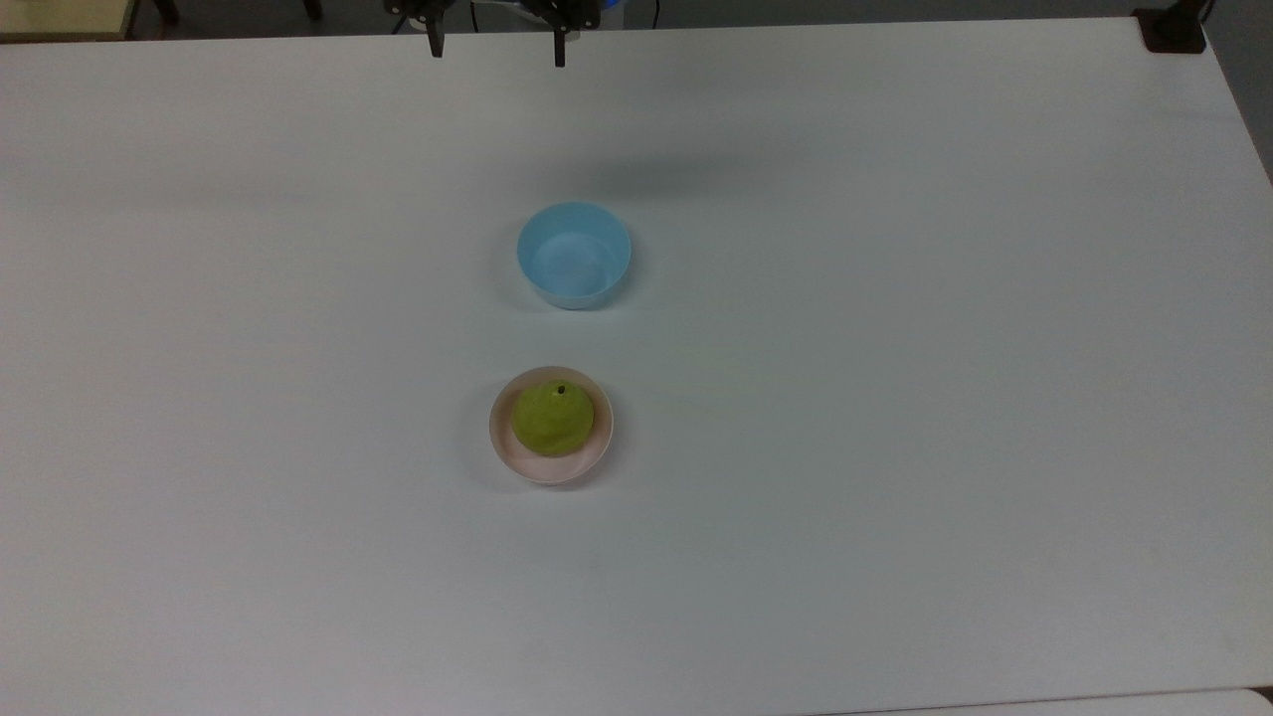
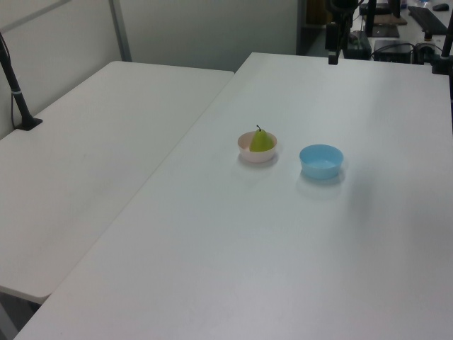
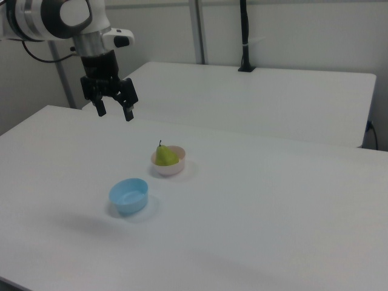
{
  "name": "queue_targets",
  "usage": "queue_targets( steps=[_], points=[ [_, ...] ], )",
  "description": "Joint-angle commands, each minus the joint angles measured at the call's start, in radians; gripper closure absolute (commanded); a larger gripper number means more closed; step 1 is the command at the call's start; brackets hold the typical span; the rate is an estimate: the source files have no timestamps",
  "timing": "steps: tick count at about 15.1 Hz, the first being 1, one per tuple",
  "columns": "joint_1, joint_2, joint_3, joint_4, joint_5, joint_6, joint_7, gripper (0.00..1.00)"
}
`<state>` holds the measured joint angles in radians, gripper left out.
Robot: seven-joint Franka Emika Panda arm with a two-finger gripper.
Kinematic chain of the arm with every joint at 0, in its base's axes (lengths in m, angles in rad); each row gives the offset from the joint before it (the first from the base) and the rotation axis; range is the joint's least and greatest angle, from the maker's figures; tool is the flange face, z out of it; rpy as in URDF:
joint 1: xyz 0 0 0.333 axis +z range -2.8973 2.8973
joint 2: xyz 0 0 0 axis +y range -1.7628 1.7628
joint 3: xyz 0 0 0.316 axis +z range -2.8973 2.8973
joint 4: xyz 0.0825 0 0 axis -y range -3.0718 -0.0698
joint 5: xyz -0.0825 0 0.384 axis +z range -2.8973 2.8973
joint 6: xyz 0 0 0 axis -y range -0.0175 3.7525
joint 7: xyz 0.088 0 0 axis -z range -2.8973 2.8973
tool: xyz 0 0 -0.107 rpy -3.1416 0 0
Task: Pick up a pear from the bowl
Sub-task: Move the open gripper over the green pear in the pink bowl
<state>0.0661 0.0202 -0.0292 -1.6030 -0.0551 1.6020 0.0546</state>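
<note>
A yellow-green pear (image 1: 553, 418) stands upright in the small pale pink bowl (image 1: 500, 441) near the middle of the white table. The left view shows the pear (image 2: 261, 141) rising above the bowl's rim (image 2: 245, 148), and the right view shows the pear (image 3: 164, 156) and bowl (image 3: 174, 170) too. My gripper (image 1: 497, 50) hangs open at the top view's upper edge, well beyond both bowls. In the right view the gripper (image 3: 114, 112) is high above the table, up and left of the pear, with nothing between its fingers.
An empty light blue bowl (image 1: 574, 255) sits between the pink bowl and the gripper's side of the table. A second white table (image 2: 92, 142) adjoins on the left view's left, with a black clamped post (image 2: 18, 92). Another black post (image 3: 244, 36) stands behind.
</note>
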Motion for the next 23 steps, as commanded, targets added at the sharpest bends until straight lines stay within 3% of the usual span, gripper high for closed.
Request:
queue_targets(
  steps=[1,11,15,23],
  points=[
    [0.000,-0.020,-0.006,-0.020,0.017,0.001,-0.021,0.00],
    [-0.003,-0.003,-0.008,-0.017,0.021,0.056,-0.077,0.00],
    [-0.002,0.050,-0.009,0.002,0.023,0.127,-0.087,0.00],
    [0.001,0.259,-0.011,0.046,0.012,0.392,-0.071,0.00]
  ],
)
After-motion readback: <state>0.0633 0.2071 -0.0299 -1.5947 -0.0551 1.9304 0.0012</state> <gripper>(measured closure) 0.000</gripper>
